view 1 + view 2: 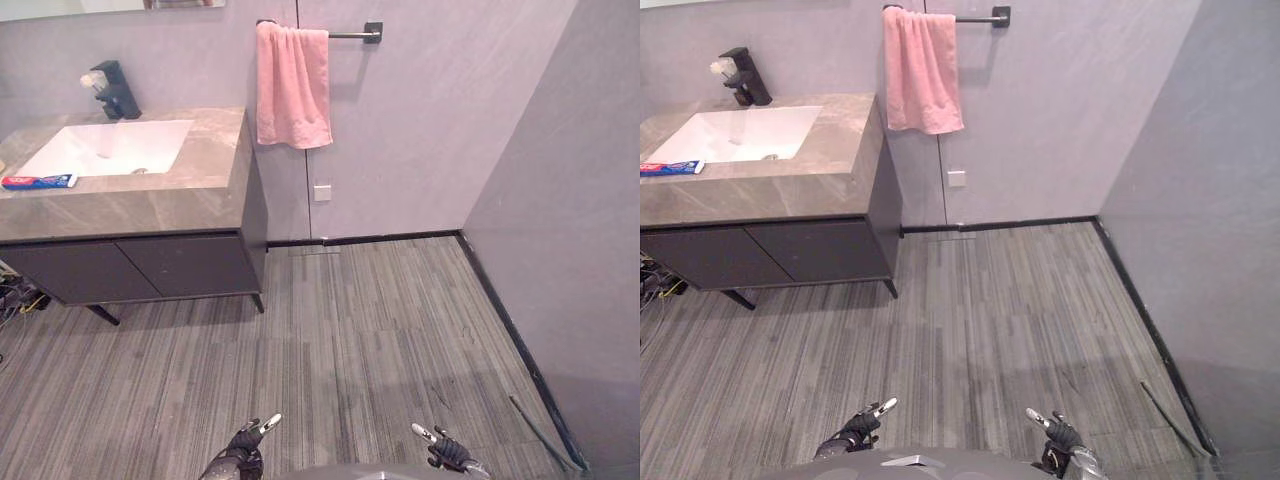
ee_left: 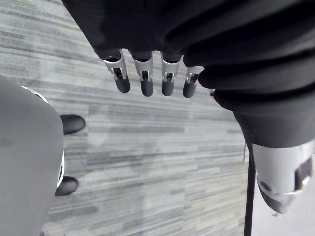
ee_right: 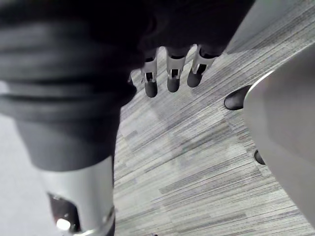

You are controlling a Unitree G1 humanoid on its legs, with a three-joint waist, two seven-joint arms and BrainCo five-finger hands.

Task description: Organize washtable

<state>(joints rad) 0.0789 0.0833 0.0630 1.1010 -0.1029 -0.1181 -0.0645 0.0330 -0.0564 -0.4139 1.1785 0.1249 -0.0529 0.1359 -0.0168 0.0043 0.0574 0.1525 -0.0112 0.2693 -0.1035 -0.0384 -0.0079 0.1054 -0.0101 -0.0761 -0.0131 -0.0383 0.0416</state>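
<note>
Holds left hand (image 1: 243, 452) and right hand (image 1: 447, 449) low over striped grey floor (image 1: 350, 330), fingers (image 2: 146, 86) straight, apart, gripping nothing, well away from flat toothpaste tube (image 1: 38, 181) lying on veined stone washtable (image 1: 150, 205) beside white rectangular basin (image 1: 110, 147).

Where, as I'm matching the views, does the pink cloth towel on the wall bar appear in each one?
Left eye view: the pink towel hangs at the top, just left of centre, right of the grey stone washtable.
Right eye view: top, slightly further left.
Left wrist view: faces the striped floor.
Right wrist view: floor too.
Shared landmark: the dark towel bar.
</note>
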